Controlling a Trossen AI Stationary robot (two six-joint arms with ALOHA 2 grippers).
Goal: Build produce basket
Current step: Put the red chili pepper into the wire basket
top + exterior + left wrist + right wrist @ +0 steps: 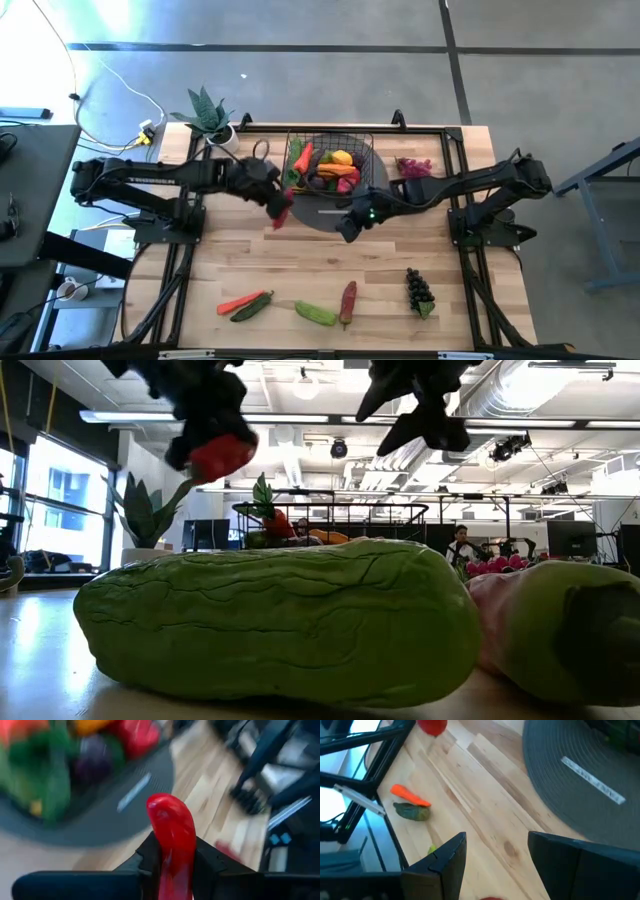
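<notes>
At the centre of the high view, the left gripper [281, 212] is clamped on a glossy red chilli [172, 840], just left of the black wire-mesh basket [366, 150] heaped with smooth produce [335, 168]. The right gripper [349, 227], jaws apart and empty, hovers below the basket over the ribbed grey mat [570, 780].

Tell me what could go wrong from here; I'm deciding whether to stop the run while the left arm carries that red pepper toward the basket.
1. The left claw pinches the red pepper around its middle, an end sticking out on each side, so it could pivot or slip out before reaching the basket.
2. The basket is already piled with produce, so a dropped pepper might roll off onto the grey mat.
3. The right claw hovers open at the mat's near edge, close to the left arm's path; they could collide.
</notes>
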